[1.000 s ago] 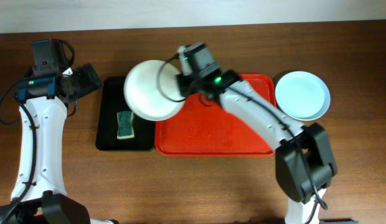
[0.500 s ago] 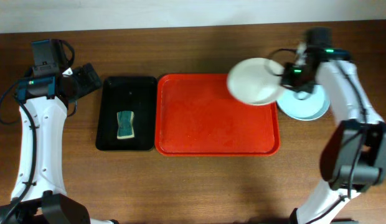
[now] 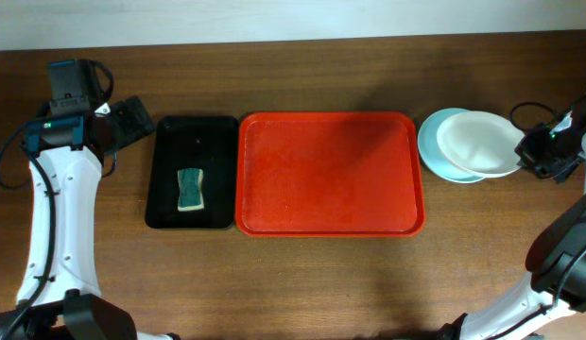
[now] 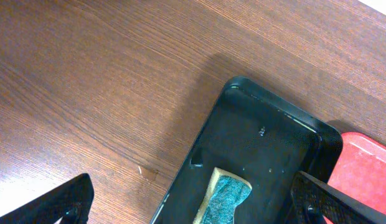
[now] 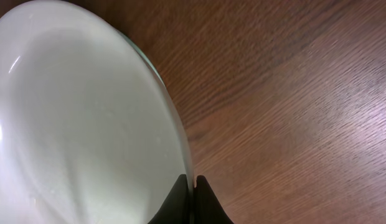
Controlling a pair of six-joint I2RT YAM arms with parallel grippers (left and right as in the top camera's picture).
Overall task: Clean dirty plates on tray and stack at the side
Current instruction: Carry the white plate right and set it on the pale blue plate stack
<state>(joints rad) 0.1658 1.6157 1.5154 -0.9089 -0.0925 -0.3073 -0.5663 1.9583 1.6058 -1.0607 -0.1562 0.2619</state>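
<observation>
At the far left, the left gripper hangs over bare wood with its fingers spread wide and nothing between them; its own camera looks down at the far end of the black tray and the green sponge that lies in it. Next to the right, the tray shows only its bare red-orange floor, no plate on it. Just beyond its right rim sits the light blue plate on the table, and over it the white plate, shifted to the right so that the blue one shows as a crescent on the left. Whether the white plate already rests on the blue one or is held just above it I cannot tell, and a third plate is not visible. At the far right edge, the right gripper has its fingers pinched shut on the white plate's right-hand rim, which the wrist view shows plainly as a thin edge caught between the two tips. So the plate lies wholly to the left of those fingers, and the stack's centre lies further left again; the likely next move is a short carry leftward and down before letting go. The right arm is the one on the spot; the left is well apart.
</observation>
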